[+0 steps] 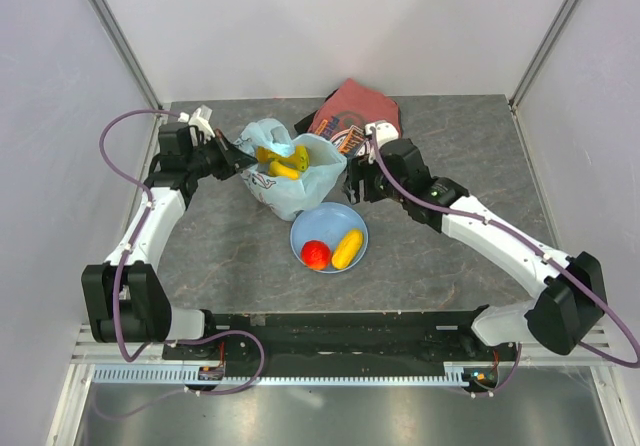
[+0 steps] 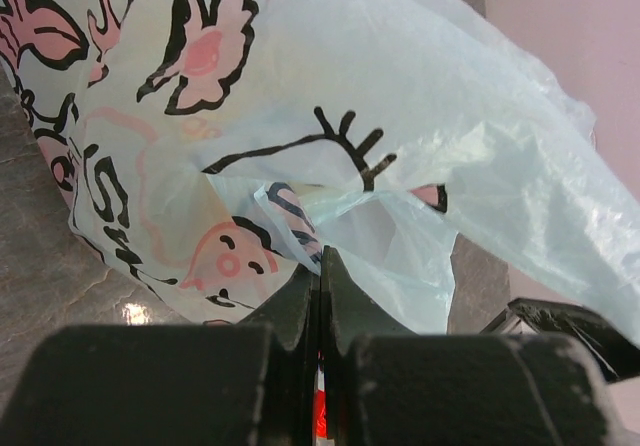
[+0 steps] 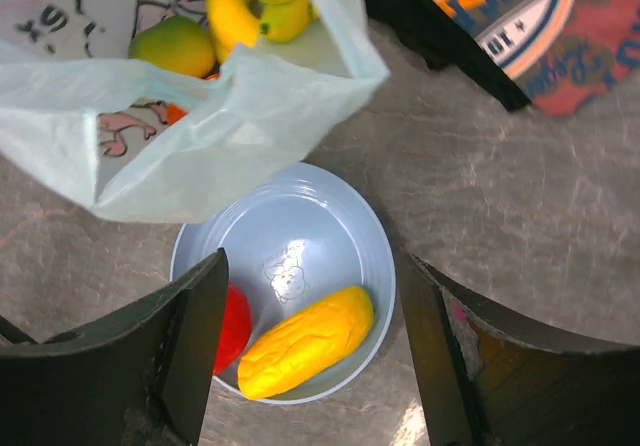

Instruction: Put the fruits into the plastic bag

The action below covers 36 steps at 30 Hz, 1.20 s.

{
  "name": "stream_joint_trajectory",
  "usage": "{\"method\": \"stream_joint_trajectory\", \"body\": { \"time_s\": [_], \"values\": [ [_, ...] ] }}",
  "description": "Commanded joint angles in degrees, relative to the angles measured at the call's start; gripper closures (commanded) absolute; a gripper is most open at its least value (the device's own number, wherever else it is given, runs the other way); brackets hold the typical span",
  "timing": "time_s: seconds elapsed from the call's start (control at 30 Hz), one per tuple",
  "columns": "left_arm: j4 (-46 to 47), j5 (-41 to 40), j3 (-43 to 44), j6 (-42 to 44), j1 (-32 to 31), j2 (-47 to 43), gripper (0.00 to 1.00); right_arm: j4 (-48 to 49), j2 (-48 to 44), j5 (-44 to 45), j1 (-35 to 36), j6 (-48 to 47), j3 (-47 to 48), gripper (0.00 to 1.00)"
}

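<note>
Only partly legible: black lettering on plastic bag [image 2: 480, 166], orange on cloth [image 3: 600, 36].

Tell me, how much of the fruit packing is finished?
Done: the bananas and a greenish round fruit lie inside the plastic bag. In hand: the left gripper pinches the bag's edge, while the right gripper hangs open above the light-blue plate. Left: the red fruit and the yellow oblong fruit on that plate.
</note>
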Motion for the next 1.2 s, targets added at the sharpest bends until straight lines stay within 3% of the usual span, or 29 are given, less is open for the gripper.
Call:
{"method": "stream_joint_trajectory", "body": {
  "time_s": [0.0,0.33,0.53,0.9,1.17],
  "values": [
    [-1.78,-0.81,3.95,1.75,-0.07,0.53,0.98,-0.32,0.48,2.44,-1.45,12.81,-0.65,0.26],
    [-4.77,-0.38,6.24,5.09,-0.07,-0.08,0.99,0.47,6.64,-2.39,-1.1,37.77,-4.16,0.31],
    [-4.86,0.06,5.01,6.93,-0.07,-1.57,0.98,-5.24,9.1,-2.31,0.04,47.71,-7.06,0.31],
    [-3.8,1.91,3.42,8.26,-0.16,-2.37,0.99,-19.12,20.09,2.78,1.18,54.76,1.89,0.3],
    [-3.63,3.93,4.56,9.22,-0.07,-0.7,0.98,-19.13,21.93,2.71,2.24,56.7,2.77,0.31]
  ]
}}
